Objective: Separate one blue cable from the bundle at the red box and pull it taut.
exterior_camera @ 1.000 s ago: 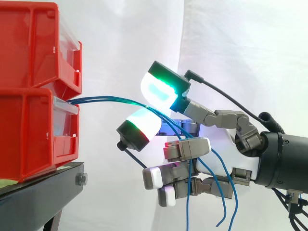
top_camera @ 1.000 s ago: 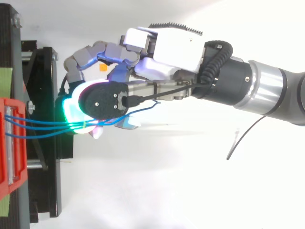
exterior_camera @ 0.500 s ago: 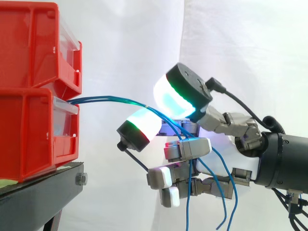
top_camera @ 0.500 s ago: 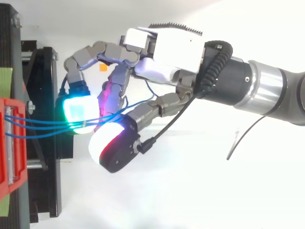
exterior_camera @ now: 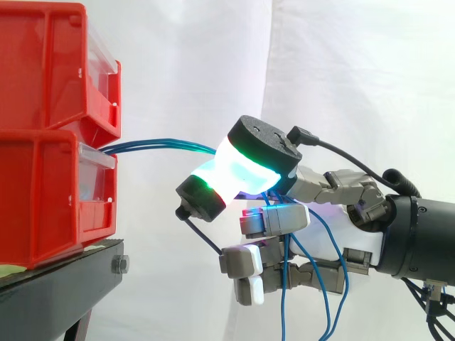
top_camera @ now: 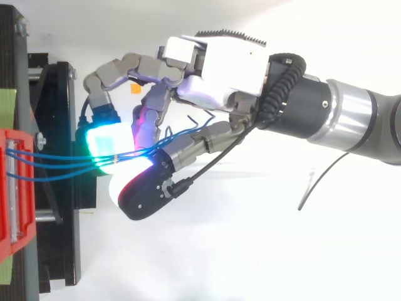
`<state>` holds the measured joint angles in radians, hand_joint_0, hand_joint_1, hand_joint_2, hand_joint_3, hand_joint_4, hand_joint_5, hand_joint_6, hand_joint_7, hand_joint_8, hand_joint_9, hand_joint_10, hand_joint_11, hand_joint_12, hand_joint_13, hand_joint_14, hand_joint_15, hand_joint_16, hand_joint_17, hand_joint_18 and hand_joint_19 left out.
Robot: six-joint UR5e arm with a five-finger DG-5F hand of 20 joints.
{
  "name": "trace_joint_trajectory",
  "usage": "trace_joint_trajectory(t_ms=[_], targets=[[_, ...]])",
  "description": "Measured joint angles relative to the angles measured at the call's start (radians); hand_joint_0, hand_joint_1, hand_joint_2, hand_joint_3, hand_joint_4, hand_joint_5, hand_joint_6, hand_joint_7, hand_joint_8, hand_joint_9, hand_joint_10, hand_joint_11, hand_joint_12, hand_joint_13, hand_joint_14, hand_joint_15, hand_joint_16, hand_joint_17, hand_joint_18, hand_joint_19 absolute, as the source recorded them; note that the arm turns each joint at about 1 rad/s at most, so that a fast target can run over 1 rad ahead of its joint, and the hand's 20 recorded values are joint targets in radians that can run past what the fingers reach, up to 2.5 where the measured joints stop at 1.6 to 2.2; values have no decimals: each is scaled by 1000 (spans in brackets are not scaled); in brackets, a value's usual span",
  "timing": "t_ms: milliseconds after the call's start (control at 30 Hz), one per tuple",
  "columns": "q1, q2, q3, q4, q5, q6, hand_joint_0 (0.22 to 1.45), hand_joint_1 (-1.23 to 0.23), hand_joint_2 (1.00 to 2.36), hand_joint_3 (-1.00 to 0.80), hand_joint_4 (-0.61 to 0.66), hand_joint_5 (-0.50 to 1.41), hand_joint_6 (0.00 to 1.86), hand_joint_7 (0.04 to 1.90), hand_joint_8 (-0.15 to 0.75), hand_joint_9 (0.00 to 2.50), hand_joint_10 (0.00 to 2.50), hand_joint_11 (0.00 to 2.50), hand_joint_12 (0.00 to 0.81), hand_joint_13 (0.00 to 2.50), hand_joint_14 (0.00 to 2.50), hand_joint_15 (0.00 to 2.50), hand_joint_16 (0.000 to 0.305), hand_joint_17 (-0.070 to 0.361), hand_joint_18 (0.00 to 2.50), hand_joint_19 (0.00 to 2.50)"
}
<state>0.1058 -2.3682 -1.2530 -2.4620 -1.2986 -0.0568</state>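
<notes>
Thin blue cables (exterior_camera: 163,145) leave the front of the lower red box (exterior_camera: 50,199) and run right to my hand (exterior_camera: 334,234). Two glowing green-white fingertips (exterior_camera: 245,167) are pressed together just right of the box, and the cables pass between them. I cannot tell how many cables are pinched. The loose cable ends (exterior_camera: 328,284) hang down past the curled lower fingers. From above, the blue cables (top_camera: 56,160) stretch from the red box (top_camera: 12,188) into the hand (top_camera: 225,69), slightly fanned apart at the box.
A second red bin (exterior_camera: 50,64) is stacked on the lower box, and both rest on a black stand (exterior_camera: 64,277). A white curtain hangs behind. A thin dark wire (top_camera: 319,179) trails beside the arm in the top view.
The upper glowing fingertip swung out and then came down onto the lower one, closing on the cables. The arm itself has stayed in place.
</notes>
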Motion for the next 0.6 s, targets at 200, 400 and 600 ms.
trace_joint_trajectory(t_ms=[200, 400, 600], targets=[[0, 0, 0, 0, 0, 0, 570, -545, 1003, -453, 51, -166, 848, 1296, 280, 1424, 30, 1610, 393, 1188, 32, 945, 57, 127, 982, 911], [0, 0, 0, 1, 0, -1, 529, -618, 1000, -500, 58, -166, 842, 1279, 296, 1416, 29, 1603, 406, 1185, 32, 941, 59, 133, 994, 888], [0, 0, 0, 2, 0, -3, 509, -659, 1000, -500, 64, -166, 838, 1259, 305, 1413, 29, 1587, 416, 1178, 30, 921, 61, 137, 997, 880]])
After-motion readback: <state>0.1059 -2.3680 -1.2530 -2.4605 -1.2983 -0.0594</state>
